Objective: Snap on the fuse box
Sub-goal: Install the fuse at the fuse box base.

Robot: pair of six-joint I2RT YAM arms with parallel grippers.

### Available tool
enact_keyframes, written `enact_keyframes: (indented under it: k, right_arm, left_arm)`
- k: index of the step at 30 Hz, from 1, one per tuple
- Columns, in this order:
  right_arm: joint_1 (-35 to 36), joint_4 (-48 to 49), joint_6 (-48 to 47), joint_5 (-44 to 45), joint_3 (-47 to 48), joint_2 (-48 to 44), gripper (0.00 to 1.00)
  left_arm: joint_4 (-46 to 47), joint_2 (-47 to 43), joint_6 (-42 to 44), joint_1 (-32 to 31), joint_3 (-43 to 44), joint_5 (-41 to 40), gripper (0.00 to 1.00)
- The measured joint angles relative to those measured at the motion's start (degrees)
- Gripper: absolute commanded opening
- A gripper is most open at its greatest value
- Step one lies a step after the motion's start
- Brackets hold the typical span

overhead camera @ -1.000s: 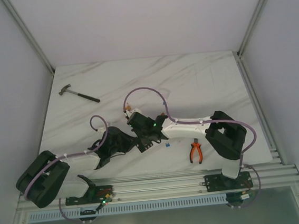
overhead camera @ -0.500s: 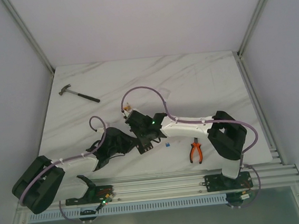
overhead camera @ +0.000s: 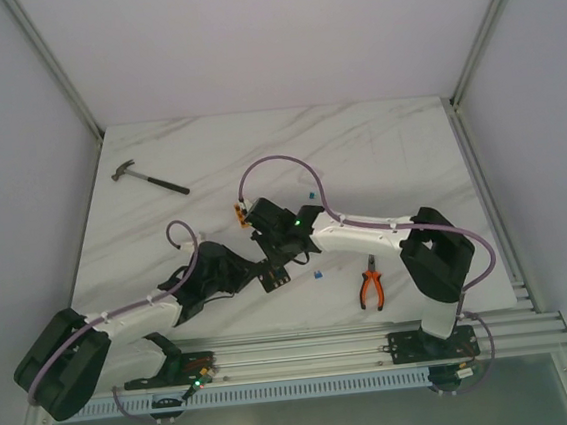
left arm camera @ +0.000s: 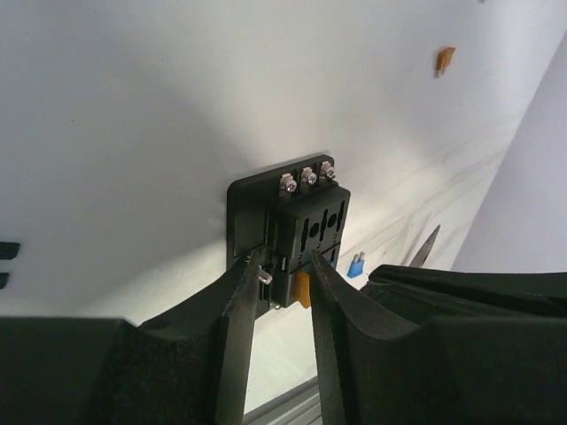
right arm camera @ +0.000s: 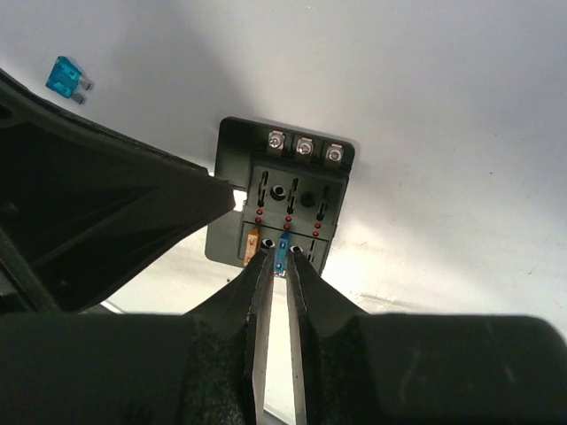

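The fuse box (right arm camera: 285, 190) lies flat on the counter (overhead camera: 378, 153) near its front edge, between the two arms, with three screws along one edge. The left hand (left arm camera: 283, 270) straddles the box's near corner with its jaws part-way apart, one finger at the side of the base plate and the other over the raised block. This placement looks meant to brace the box against sliding, though I cannot tell whether it actually pinches. The right hand (right arm camera: 281, 266) points down at the box's face with only a narrow gap. Its tips sit either side of a blue fuse (right arm camera: 283, 251) standing in a slot beside a seated orange fuse (right arm camera: 252, 239). I cannot tell whether they clamp it or merely flank it. That end-on approach probably suits pressing the fuse home. A loose blue fuse (right arm camera: 66, 75) lies just beside the box, and the pliers (overhead camera: 372, 289) rest apart to the right.
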Motion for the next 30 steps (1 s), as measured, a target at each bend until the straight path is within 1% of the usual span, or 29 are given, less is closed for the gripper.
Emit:
enact_keyframes:
  k: [10, 22, 26, 28, 30]
  right_arm:
    - [-0.3, -0.5, 1.4, -2.1, 0.0, 0.8, 0.18]
    - [-0.4, -1.2, 1.7, -2.1, 0.0, 2.6, 0.13]
    - [-0.4, -1.1, 1.7, -2.4, 0.0, 2.8, 0.07]
    - [-0.4, -1.1, 1.6, -2.8, 0.0, 2.8, 0.06]
    - [-0.5, -1.2, 1.5, -3.2, 0.0, 2.9, 0.03]
  left_arm:
    - [-6.2, 0.7, 5.2, 0.0, 2.3, 1.8, 0.40]
    - [-7.1, 3.8, 7.7, 0.0, 3.8, 3.7, 0.36]
    - [-7.1, 4.2, 8.0, 0.0, 4.2, 4.1, 0.35]
    - [-7.1, 4.3, 8.1, 0.0, 4.2, 4.3, 0.34]
    - [-7.1, 4.4, 8.1, 0.0, 4.2, 4.5, 0.34]
